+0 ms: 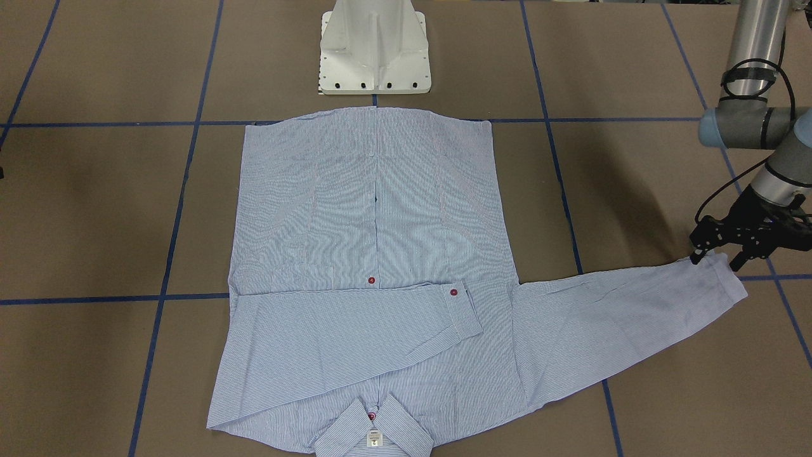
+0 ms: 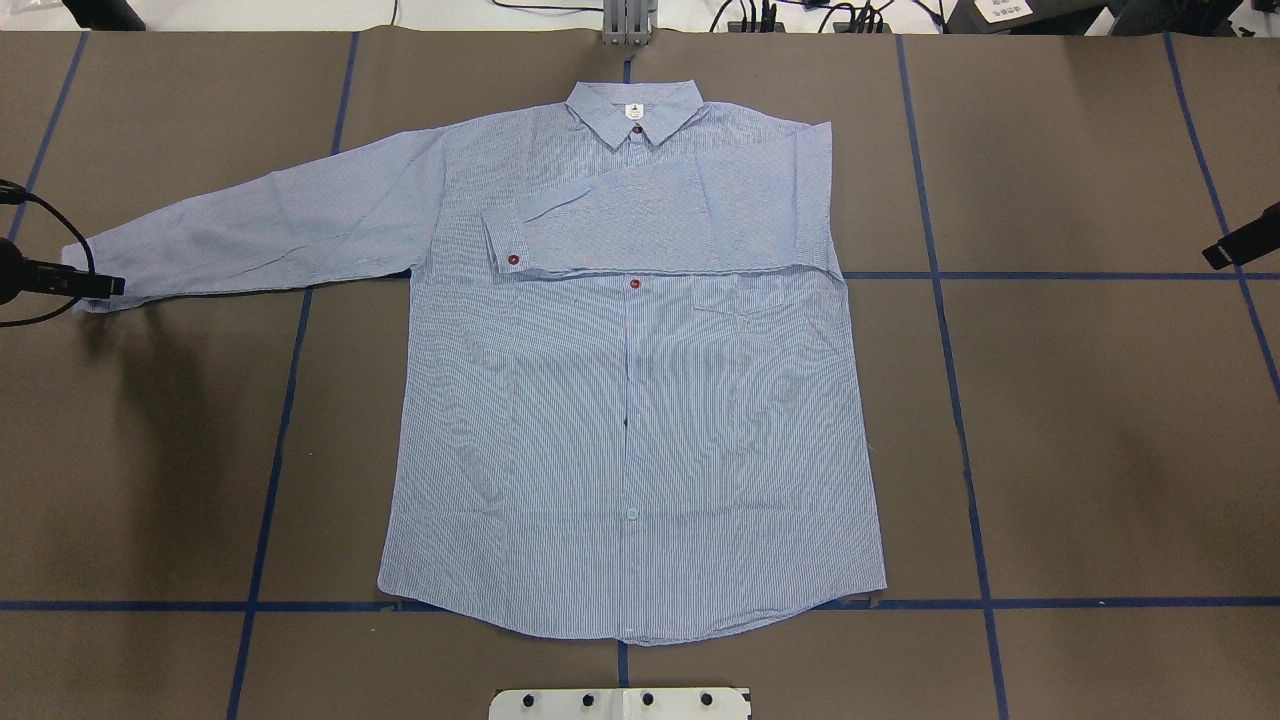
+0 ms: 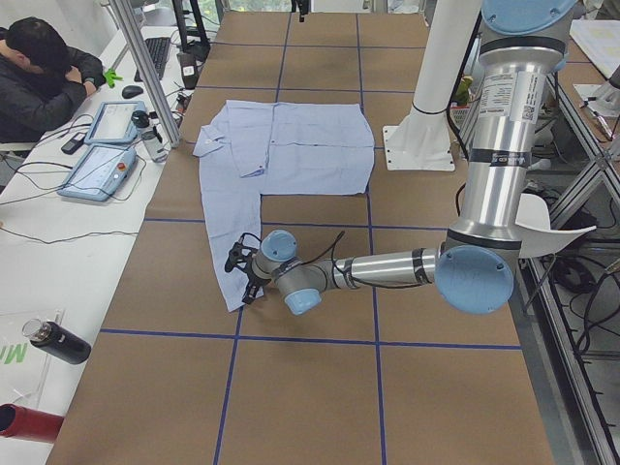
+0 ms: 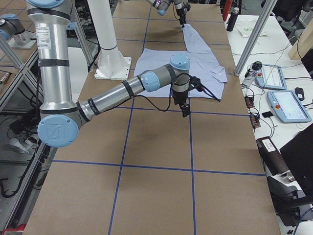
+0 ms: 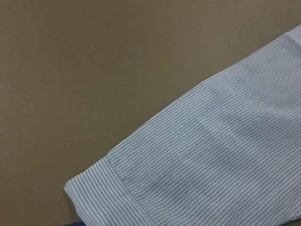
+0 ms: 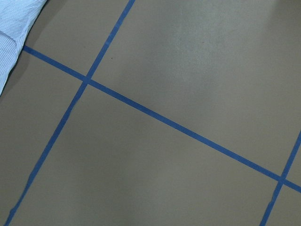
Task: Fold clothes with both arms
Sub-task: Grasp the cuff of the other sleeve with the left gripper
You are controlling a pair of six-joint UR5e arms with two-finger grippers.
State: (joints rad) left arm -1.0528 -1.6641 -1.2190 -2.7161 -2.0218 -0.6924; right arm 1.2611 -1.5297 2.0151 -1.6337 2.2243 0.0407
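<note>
My overhead and front-facing cameras face the table from opposite long edges, both framing the shirt. Side cameras look along it from each end; wrist cameras sit close above.

I saw the shirt flat on the table, collar away from the pedestal. One cuff lay at the left gripper.

Shirt flat on bench, front up. Straight sleeve runs to L hand, cuff at its tip. Folded sleeve lies across chest. R hand well apart from shirt.
</note>
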